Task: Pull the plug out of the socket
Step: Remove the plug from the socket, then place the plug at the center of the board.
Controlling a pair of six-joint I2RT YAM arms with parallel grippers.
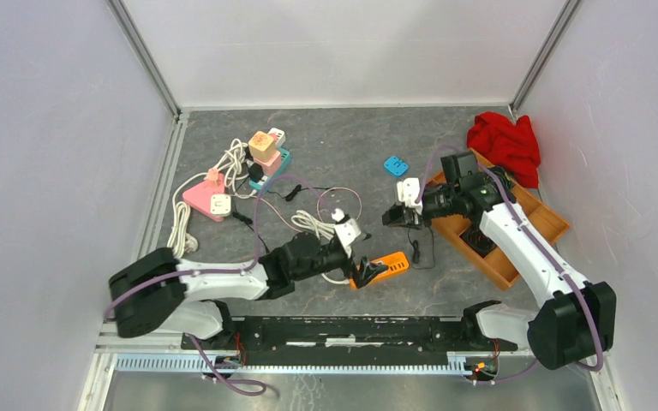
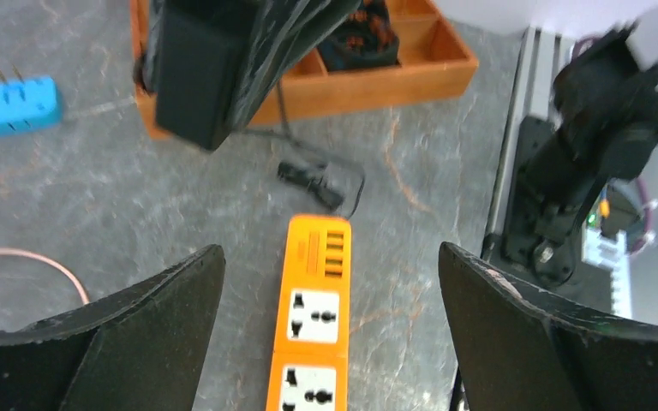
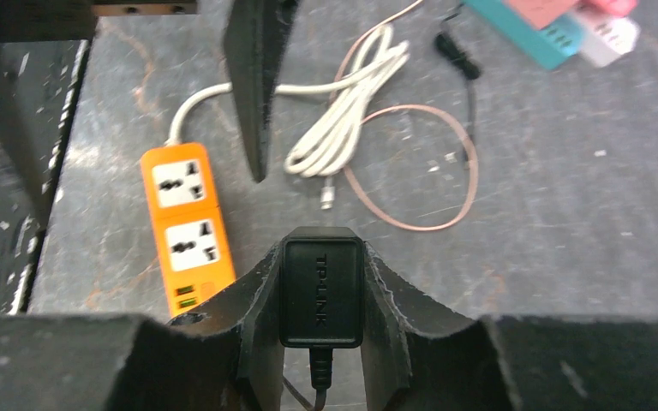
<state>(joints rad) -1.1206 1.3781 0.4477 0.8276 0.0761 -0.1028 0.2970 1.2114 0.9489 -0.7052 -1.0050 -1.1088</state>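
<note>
Plug (image 3: 321, 291) free of the strip, pinched in right gripper (image 3: 321, 257), held up off the table beside the tray (image 2: 394, 90). Power strip (image 2: 313, 325) flat below (both sockets (image 3: 178, 184) bare), under wide-spread left gripper (image 2: 330, 253). Pulling done, by the look; perhaps only setting down left.

Grey stone-look tabletop (image 1: 334, 128), plain white walls (image 1: 343, 43).

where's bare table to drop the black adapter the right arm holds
Bare table lies behind the blue plug toward the red cloth, and by the near rail between the orange power strip and wooden tray. Crowded back left: stacked sockets and coiled cables.
</note>
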